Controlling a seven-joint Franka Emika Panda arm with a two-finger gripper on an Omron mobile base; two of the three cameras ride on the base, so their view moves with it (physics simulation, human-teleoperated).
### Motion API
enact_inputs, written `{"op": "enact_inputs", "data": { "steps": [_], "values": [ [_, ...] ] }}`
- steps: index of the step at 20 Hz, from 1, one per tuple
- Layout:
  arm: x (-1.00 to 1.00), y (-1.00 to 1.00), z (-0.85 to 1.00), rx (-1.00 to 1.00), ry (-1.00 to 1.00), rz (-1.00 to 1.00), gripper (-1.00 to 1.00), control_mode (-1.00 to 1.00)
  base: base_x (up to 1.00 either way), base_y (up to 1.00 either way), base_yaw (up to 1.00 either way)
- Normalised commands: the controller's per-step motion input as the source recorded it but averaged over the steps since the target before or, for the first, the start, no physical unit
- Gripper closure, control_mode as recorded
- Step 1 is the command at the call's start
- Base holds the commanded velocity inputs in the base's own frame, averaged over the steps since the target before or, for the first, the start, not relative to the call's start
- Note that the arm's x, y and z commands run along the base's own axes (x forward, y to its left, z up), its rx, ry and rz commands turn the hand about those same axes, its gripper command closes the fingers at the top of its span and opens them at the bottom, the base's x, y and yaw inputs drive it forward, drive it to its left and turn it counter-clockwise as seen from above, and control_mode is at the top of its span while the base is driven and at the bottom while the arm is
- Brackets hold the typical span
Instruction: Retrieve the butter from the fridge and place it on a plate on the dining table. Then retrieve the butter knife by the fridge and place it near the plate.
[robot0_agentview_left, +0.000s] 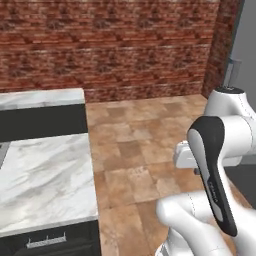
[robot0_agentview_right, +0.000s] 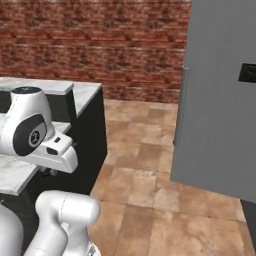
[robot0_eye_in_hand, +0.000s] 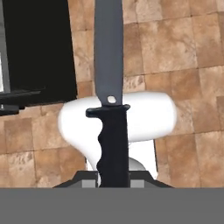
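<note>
**Butter knife in the grip, carried clear of the floor**

The butter knife (robot0_eye_in_hand: 111, 109), a slim dark knife with a ribbed black handle, a short crossguard and a long grey blade, runs straight away from the hand camera, handle nearest you and blade pointing out over the brown tiled floor (robot0_eye_in_hand: 183, 48). You are holding it by the lower handle, which I judge keeps the blade ahead of the wrist and away from the arm while the base travels.

The gripper (robot0_eye_in_hand: 114, 183) is clamped on that handle: its two fingers stand close together with only the handle's width between them, and the knife hangs in the air with nothing under it.

Around you, the tall grey fridge (robot0_agentview_right: 220, 115) with its black panel stands just to the right, a door open. The white-grey marble counter on dark cabinets (robot0_agentview_left: 42, 175) lies to the left. The knife's set-down looks like what remains.
</note>
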Motion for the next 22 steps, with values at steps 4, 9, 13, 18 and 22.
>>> {"op": "enact_inputs", "data": {
  "steps": [4, 9, 13, 18, 22],
  "values": [
    [0.0, 0.0, 0.0, 0.0, 0.0, 0.0, 1.0, 1.0, 0.62, 0.43, -0.28],
    [0.0, 0.0, 0.0, 0.0, 0.0, 0.0, 1.0, 1.0, 0.65, -0.06, -0.02],
    [0.0, 0.0, 0.0, 0.0, 0.0, 0.0, 1.0, 1.0, 0.85, 0.04, -0.01],
    [0.0, 0.0, 0.0, 0.0, 0.0, 0.0, 1.0, 1.0, 1.0, 0.01, -0.01],
    [0.0, 0.0, 0.0, 0.0, 0.0, 0.0, 1.0, 1.0, 1.0, 0.01, -0.01]
  ]
}}
